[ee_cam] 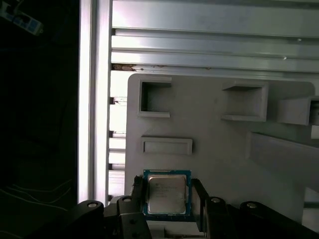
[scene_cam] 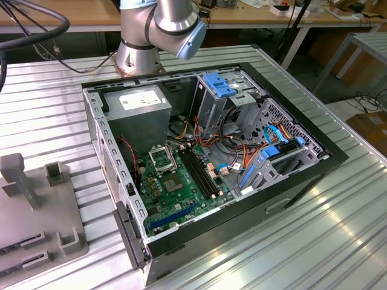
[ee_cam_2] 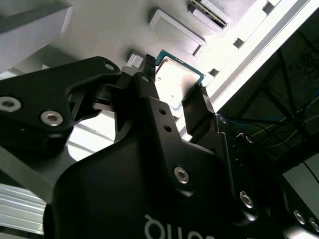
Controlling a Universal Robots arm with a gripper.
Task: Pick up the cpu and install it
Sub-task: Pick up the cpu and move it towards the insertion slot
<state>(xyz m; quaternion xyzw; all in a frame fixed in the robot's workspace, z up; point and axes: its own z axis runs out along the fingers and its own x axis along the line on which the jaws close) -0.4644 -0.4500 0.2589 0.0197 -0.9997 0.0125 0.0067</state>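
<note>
The hand [ee_cam: 167,195] (black, two-fingered) pinches the cpu [ee_cam: 167,192] by two opposite edges, one finger [ee_cam: 138,191] on each side; both wrist views show the silver-grey top between them. The cpu sits over the grey fixture tray [ee_cam: 219,159], near a raised bar [ee_cam: 167,145]. In the exterior view, the open computer case [scene_cam: 284,181] lies on the ribbed worktop [scene_cam: 338,241].
</note>
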